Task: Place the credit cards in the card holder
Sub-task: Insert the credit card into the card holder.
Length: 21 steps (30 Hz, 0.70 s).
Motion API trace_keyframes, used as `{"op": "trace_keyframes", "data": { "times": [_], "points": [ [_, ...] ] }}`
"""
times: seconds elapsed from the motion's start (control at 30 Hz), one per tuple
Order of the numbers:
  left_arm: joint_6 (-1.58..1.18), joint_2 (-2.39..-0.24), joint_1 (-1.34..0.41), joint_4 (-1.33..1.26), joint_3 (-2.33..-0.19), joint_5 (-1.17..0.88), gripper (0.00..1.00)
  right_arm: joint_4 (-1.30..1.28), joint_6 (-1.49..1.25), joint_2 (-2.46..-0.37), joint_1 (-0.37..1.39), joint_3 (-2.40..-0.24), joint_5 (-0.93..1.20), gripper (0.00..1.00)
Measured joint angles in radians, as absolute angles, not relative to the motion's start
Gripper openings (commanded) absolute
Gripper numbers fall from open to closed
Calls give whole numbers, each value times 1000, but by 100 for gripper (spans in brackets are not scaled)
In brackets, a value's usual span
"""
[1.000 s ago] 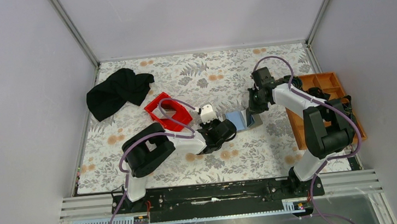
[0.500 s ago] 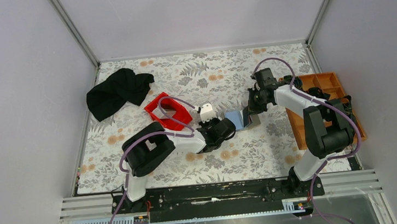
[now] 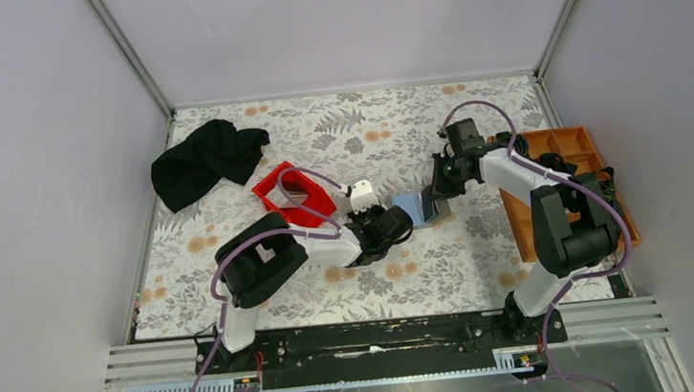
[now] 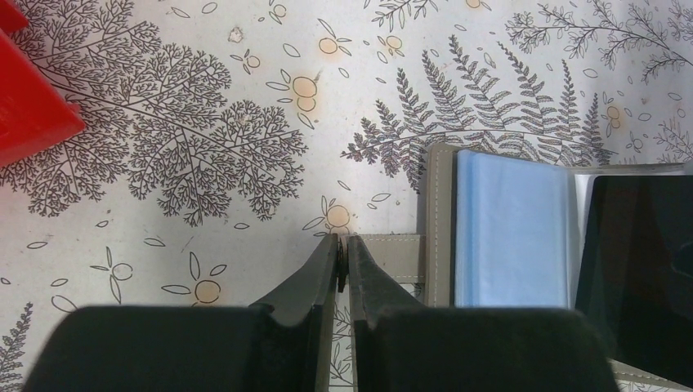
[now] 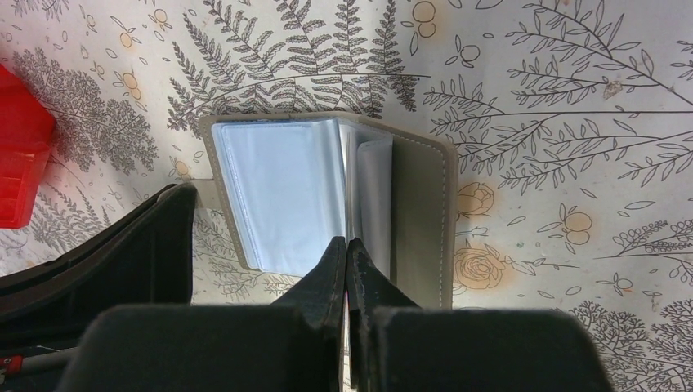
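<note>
Floral tabletop (image 3: 364, 117), red bin (image 3: 314, 212) nearby: left hand (image 4: 343, 242) seemingly pinches card holder (image 5: 421, 220), right hand (image 5: 346, 243) closed.

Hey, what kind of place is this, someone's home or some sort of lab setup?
Probably a robotics lab test booth, not a home: a left arm and right arm are bolted to a metal rail, and plain grey panels stand on three sides of a floral cloth.

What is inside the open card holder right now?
The card holder is open, showing pale blue, glossy sleeve pages. Whether anything sits in them cannot be told; the right fingers cover the lower fold.
</note>
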<state>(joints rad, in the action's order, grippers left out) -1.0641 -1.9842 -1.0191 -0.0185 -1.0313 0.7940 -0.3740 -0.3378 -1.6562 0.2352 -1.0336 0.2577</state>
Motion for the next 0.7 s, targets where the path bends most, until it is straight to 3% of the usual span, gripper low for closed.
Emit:
{"op": "trace_keyframes", "data": {
  "times": [0.7],
  "points": [
    [-1065, -1990, -1019, -11, -1036, 794, 0, -369, -345, -1656, 233, -1034, 308, 0]
  ]
}}
